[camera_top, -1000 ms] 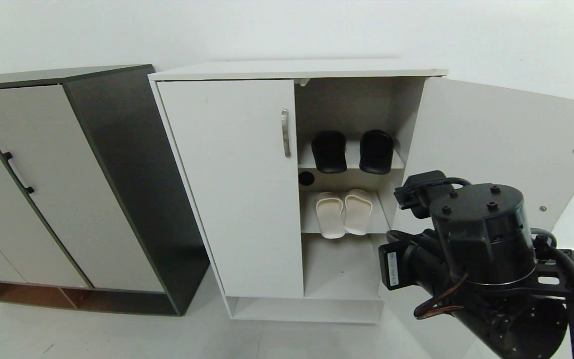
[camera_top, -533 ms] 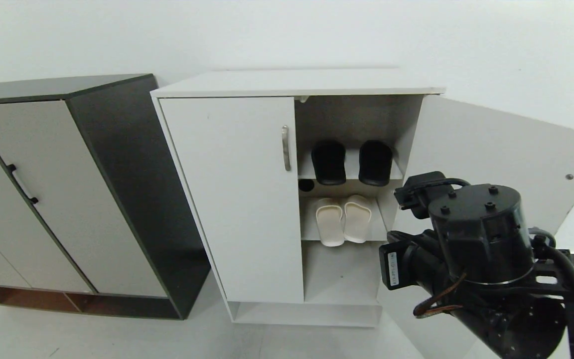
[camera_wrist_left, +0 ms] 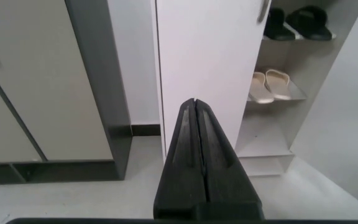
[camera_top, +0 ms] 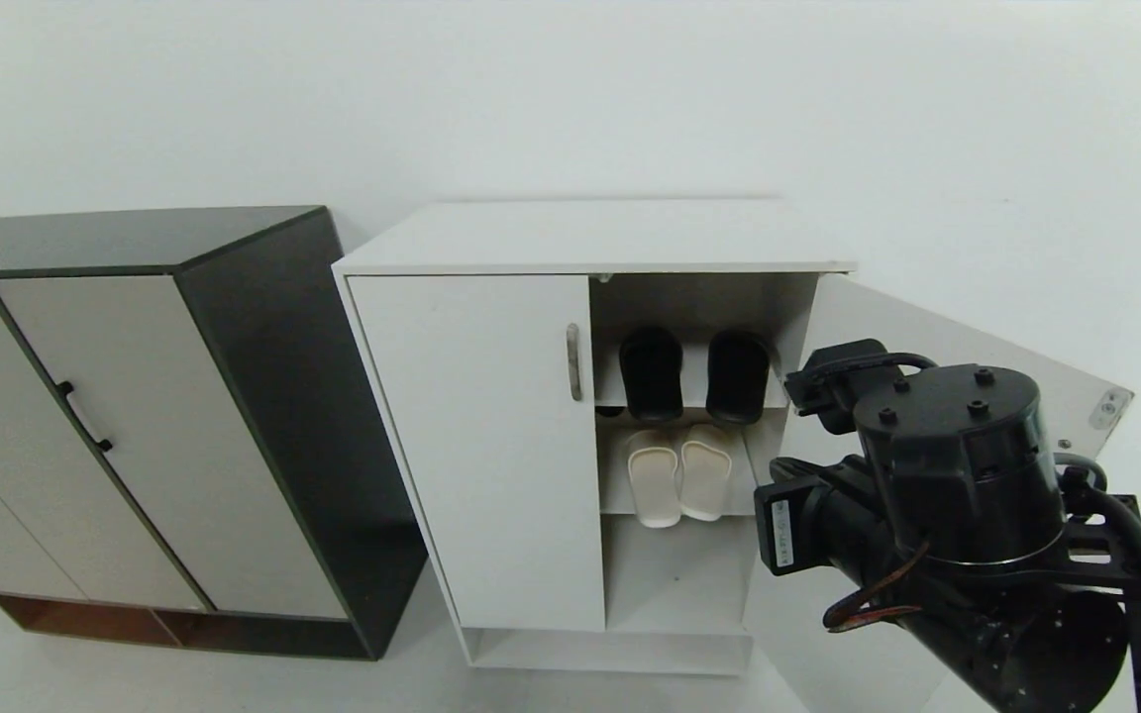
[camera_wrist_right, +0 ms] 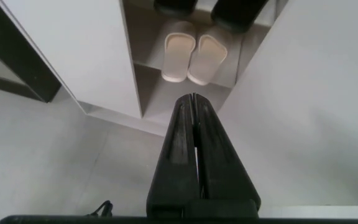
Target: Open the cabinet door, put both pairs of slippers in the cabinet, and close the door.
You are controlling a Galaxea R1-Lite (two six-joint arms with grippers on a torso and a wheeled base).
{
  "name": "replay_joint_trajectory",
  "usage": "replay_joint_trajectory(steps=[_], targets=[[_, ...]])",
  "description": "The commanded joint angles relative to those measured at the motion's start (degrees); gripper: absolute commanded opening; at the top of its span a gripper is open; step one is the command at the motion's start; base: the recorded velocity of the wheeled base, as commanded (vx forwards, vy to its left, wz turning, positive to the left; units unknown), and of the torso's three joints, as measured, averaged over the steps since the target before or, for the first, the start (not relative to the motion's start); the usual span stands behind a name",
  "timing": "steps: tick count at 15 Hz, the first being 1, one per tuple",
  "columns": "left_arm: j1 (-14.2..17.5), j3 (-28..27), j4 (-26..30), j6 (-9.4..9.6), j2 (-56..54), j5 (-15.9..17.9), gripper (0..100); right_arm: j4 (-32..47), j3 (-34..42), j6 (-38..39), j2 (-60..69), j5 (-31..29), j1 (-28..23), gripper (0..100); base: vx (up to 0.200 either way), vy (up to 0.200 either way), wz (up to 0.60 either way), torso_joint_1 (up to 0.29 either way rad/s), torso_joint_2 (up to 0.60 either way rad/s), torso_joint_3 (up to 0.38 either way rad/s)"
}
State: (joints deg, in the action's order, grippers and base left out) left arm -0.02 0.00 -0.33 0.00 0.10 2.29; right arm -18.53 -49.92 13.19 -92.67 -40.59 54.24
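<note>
Both pairs are already in the white cabinet [camera_top: 590, 238]: the black slippers [camera_top: 694, 376] sit side by side on the upper shelf of the right half, and the white slippers [camera_top: 679, 480] sit on the shelf just below, toes pointing inward. The bottom compartment [camera_top: 674, 579] holds nothing. Over the last second the whole head view has drawn back and the cabinet looks farther off, which I take as the camera moving, since neither pair has shifted on its shelf. The right door [camera_top: 1071, 411] stands swung wide to the right, so only closing it seems to be left. The left door [camera_top: 476, 446] is closed. Both the left gripper [camera_wrist_left: 194, 102] and the right gripper [camera_wrist_right: 194, 98] have their fingers pressed together and carry nothing, hanging near, well apart from the shelves. A dark cabinet [camera_top: 263, 396] stands just beside on the left.
</note>
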Motion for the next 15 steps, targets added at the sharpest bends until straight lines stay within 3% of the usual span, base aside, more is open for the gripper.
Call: replay_joint_trajectory(steps=[1,15], targets=[[0.0,0.0,0.0,0.0,0.0,0.0,0,0.0,0.0,0.0,-0.1,0.0,0.2,0,0.0,0.0,0.0,0.163,-0.48,-0.315],[0.0,0.0,0.0,0.0,0.0,-0.1,0,0.0,0.4,0.1,0.2,-0.1,-0.2,0,0.0,0.0,0.0,0.207,-0.51,-0.311]])
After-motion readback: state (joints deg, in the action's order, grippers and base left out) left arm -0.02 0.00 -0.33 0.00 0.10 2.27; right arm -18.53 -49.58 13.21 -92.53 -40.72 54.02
